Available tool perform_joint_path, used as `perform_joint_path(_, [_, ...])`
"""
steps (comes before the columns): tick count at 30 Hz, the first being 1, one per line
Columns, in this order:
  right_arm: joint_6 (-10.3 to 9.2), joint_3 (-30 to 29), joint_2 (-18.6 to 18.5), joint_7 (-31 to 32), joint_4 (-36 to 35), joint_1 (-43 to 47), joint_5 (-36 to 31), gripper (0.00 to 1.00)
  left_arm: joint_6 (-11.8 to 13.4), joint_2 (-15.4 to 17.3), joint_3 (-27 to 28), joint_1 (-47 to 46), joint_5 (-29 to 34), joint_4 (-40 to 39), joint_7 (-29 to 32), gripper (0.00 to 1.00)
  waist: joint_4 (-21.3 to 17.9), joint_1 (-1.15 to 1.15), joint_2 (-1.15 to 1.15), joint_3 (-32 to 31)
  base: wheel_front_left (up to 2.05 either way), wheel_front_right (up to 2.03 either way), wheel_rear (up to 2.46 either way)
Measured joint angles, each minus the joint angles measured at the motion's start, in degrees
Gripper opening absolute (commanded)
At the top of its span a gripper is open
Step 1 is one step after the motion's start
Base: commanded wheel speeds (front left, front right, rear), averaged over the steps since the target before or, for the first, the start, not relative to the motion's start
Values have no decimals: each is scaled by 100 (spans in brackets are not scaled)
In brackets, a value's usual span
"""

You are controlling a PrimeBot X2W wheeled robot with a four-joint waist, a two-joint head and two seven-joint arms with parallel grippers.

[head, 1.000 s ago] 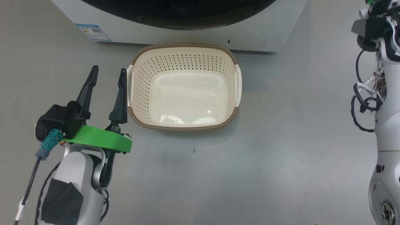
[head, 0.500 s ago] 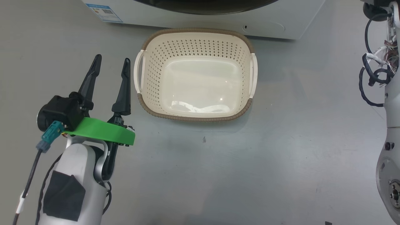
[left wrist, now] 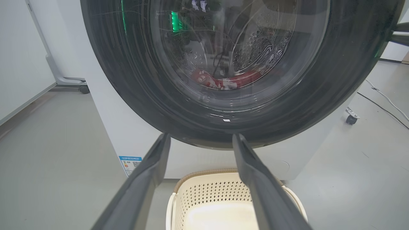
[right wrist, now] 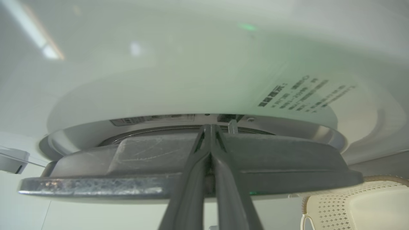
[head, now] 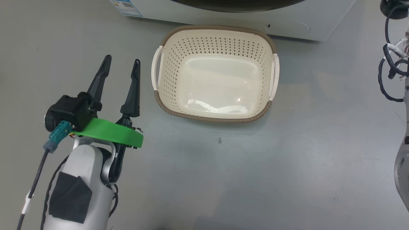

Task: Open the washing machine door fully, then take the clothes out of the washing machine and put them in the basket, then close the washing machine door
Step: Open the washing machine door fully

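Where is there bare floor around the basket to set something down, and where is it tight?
Free: the floor in front of the basket, and the stretch between it and the right arm. The basket is empty. Crowded: the strip between basket and washing machine, and the gap beside the open left gripper.

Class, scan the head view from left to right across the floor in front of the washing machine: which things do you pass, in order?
The left gripper → basket → right arm with its dark cables.
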Motion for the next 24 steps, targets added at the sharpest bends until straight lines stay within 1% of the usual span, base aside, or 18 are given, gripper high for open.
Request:
perform_joint_path(9, [1,-92,-14,110,268,-169,192,0,-1,-7,-2,-12,0,2,0,100,75,0,0,25,0,0,0])
perform_joint_path(17, [18,-74,-102,464,388,-264,315,0,-8,-10,7,-18,1,15,0,100,81,0,0,34,0,0,0])
perform_joint_path(19, [66,-71,-114,550,439,-274,346,0,-8,-13,37,-18,8,21,0,100,67,0,0,28,0,0,0])
perform_joint_path(24, [69,-70,-138,793,526,-274,481,0,-8,-14,67,-19,34,33,0,100,13,0,0,-1,0,0,0])
